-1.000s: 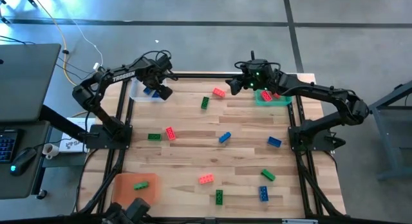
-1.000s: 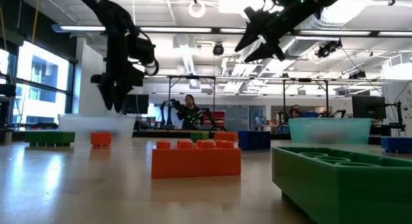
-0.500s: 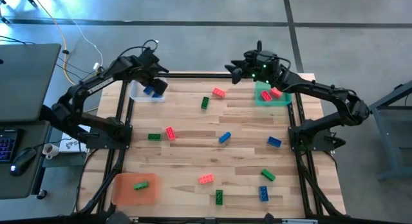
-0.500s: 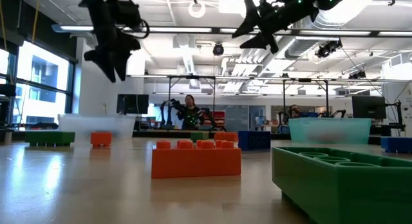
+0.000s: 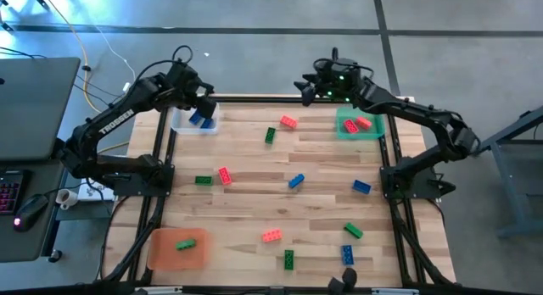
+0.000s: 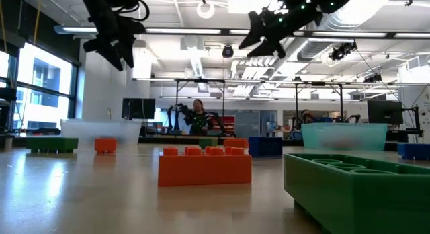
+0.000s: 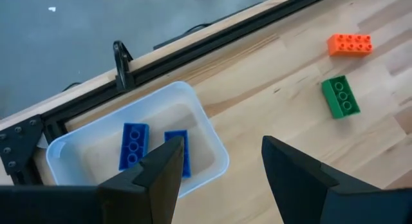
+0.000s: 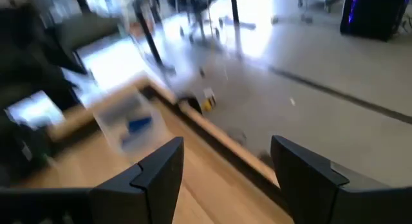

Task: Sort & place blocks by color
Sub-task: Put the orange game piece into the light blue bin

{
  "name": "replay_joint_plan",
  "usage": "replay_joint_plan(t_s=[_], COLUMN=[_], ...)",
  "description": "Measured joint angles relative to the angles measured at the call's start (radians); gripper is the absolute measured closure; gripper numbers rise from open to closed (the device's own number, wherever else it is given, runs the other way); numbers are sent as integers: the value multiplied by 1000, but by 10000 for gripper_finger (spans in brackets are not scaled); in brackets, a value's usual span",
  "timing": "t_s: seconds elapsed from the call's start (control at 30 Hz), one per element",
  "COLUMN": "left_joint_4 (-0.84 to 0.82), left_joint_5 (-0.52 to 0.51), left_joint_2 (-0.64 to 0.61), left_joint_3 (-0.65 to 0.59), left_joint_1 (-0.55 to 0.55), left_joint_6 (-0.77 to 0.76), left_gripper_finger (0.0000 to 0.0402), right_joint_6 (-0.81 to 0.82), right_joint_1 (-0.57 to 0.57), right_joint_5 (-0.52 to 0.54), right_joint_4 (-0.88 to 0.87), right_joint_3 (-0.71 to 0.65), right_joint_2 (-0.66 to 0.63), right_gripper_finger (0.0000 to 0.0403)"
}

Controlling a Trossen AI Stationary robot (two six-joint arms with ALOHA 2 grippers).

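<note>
Studded blocks lie scattered flat on the wooden table: red [image 5: 288, 121], green [image 5: 270, 136], green [image 5: 203, 180], red [image 5: 224, 175], blue [image 5: 295, 181] and several more toward the near edge. Two blue blocks [image 7: 134, 147] rest in the clear tray [image 5: 192, 121]. Two red blocks [image 5: 357, 124] lie in the green tray [image 5: 373, 130], and one green block [image 5: 185, 243] in the orange tray [image 5: 165, 253]. My left gripper [image 5: 204, 104] [image 7: 222, 166] hangs open, high above the clear tray. My right gripper [image 5: 306, 86] [image 8: 225, 159] is open, raised over the table's far edge, left of the green tray.
A black frame rail [image 5: 254, 98] runs along the far edge, and arm mounts stand at both sides. In the low view a red block [image 6: 205, 165] and a green block [image 6: 356, 187] sit close to the camera. A person [image 6: 198, 116] stands far behind the table. Bare wood lies mid-table.
My left gripper has risen from just above the clear tray, staying open. My right gripper has moved toward the far edge and tipped up to point outward over the floor. No block has moved.
</note>
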Motion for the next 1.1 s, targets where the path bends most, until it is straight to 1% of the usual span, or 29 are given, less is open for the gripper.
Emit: replay_joint_plan(t_s=[0.13,0.27,0.37,0.53,0.7,0.83,1.1], left_joint_4=[-1,-2,-2,-2,-2,-2,-2], left_joint_5=[18,44,46,45,44,43,43], left_joint_2=[-1,-1,-1,-1,-1,-1,-1], left_joint_3=[0,0,0,0,0,0,0], left_joint_1=[-1,-4,-5,-5,-4,-5,-5], left_joint_6=[-1,-14,-41,-42,-42,-42,-42], left_gripper_finger=[206,206,206,206,206,206,206], right_joint_6=[-45,-29,-17,-20,-21,-43,-92], right_joint_1=[-12,-15,-14,-11,-11,-2,23], right_joint_5=[0,-7,-15,-26,-26,-27,-27], right_joint_4=[-152,-297,-368,-479,-580,-641,-692], right_joint_3=[79,155,212,323,438,503,522], right_joint_2=[81,189,268,387,488,552,602], right_gripper_finger=[182,182,182,182,182,182,182])
